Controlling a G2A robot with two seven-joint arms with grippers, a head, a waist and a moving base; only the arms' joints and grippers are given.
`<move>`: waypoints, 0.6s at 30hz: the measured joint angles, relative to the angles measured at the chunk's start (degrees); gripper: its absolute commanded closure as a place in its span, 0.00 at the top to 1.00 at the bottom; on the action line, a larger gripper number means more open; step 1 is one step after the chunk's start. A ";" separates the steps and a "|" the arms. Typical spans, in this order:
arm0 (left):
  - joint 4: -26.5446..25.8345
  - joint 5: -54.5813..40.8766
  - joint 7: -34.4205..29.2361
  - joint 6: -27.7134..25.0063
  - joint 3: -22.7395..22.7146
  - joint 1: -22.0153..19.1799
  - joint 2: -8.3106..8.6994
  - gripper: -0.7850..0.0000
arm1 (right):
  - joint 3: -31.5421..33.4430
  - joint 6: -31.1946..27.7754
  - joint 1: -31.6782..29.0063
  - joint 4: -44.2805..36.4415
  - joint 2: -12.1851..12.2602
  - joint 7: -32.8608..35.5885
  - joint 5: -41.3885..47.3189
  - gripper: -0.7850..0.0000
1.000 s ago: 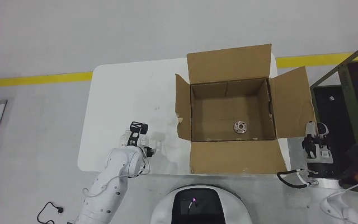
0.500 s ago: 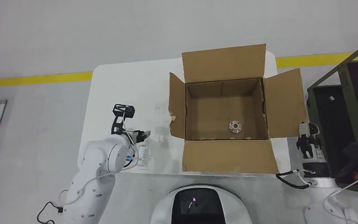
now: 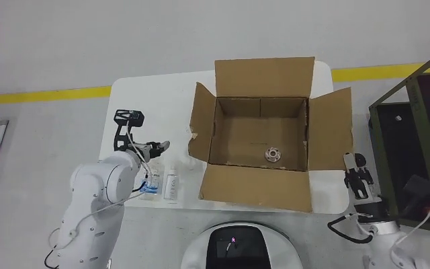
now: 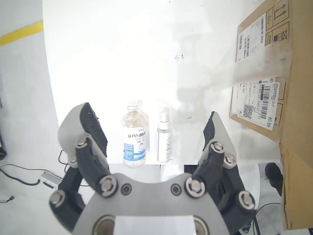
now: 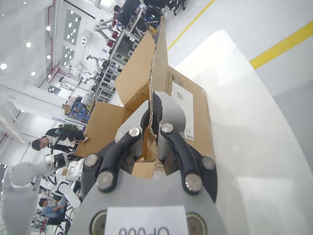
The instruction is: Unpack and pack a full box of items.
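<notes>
**White surface with an open cardboard box, two bottles and both end effectors**

A white surface (image 3: 154,101) with rounded corners stands on a pale grey floor. At its near edge, on the left, two items lie flat just beside each other. One is a clear labelled bottle (image 4: 134,135). The other, on the side toward the box, is a slimmer spray bottle (image 4: 164,138).

The left end effector (image 4: 149,113) hangs raised above this near-left part of the surface. It is released, with its ribbed fingers (image 4: 94,125) spread wide. In the left wrist view both bottles appear in the gap between the fingers, farther off and apart from them.

To the right of the bottles sits the cardboard box (image 3: 255,187), open at the top with its four flaps turned outward. It occupies the right half of the surface. Paper labels (image 4: 259,101) are stuck to the side of the box that faces the bottles.

The right end effector (image 5: 152,110) is clenched on the near corner of the right-hand flap (image 3: 329,131). In the right wrist view the corrugated edge of the flap runs between its fingers.

On the floor of the box, close to the near wall and right of centre, lies a small ring-shaped item (image 3: 272,155). The far flap (image 3: 265,77) spreads back over the far edge of the surface.

Beyond the surface a yellow line (image 3: 54,94) crosses the floor. A dark green rack (image 3: 403,134) stands beside the right end of the surface.
</notes>
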 measured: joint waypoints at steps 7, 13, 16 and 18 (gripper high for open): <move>-1.48 -2.36 -0.47 -0.98 -1.59 -0.44 0.24 1.00 | 0.34 -4.75 -0.84 -0.40 0.16 2.96 -0.67 0.00; -0.81 -5.45 -0.24 -0.80 -2.54 -0.88 0.34 1.00 | 1.50 -7.89 -2.23 -1.11 0.26 4.62 0.02 0.00; 0.67 -4.71 0.01 -0.58 -2.63 -1.19 0.46 1.00 | 2.86 -9.01 -3.42 -1.67 0.27 5.21 1.71 0.00; 1.68 -4.82 0.53 0.14 -2.47 -1.40 0.46 1.00 | 4.03 -10.11 -4.45 -2.05 0.31 5.94 2.69 0.00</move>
